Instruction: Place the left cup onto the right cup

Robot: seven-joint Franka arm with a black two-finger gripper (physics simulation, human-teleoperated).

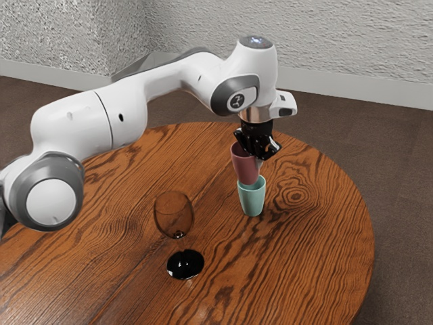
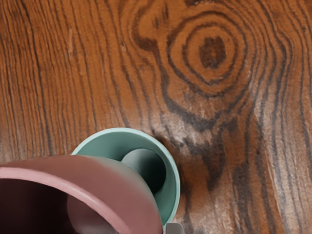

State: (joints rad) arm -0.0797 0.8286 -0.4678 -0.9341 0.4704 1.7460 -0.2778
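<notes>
A mauve cup (image 1: 243, 164) hangs tilted from my gripper (image 1: 256, 149), whose black fingers are shut on its rim. Its lower end sits at the mouth of a teal cup (image 1: 252, 198), which stands upright on the round wooden table (image 1: 311, 244) right of centre in the exterior view. From the wrist view I look into the mauve cup (image 2: 97, 187) just under my hand. The teal cup (image 2: 124, 140) lies partly beneath it, with its open mouth and inner floor showing past the mauve rim. Whether the two cups touch I cannot tell.
An empty wine glass (image 1: 174, 213) stands toward the exterior view's left of the cups. Its black round foot rests near the table's front. Bare wood with a ring-shaped knot (image 2: 212, 51) spreads beyond the teal cup.
</notes>
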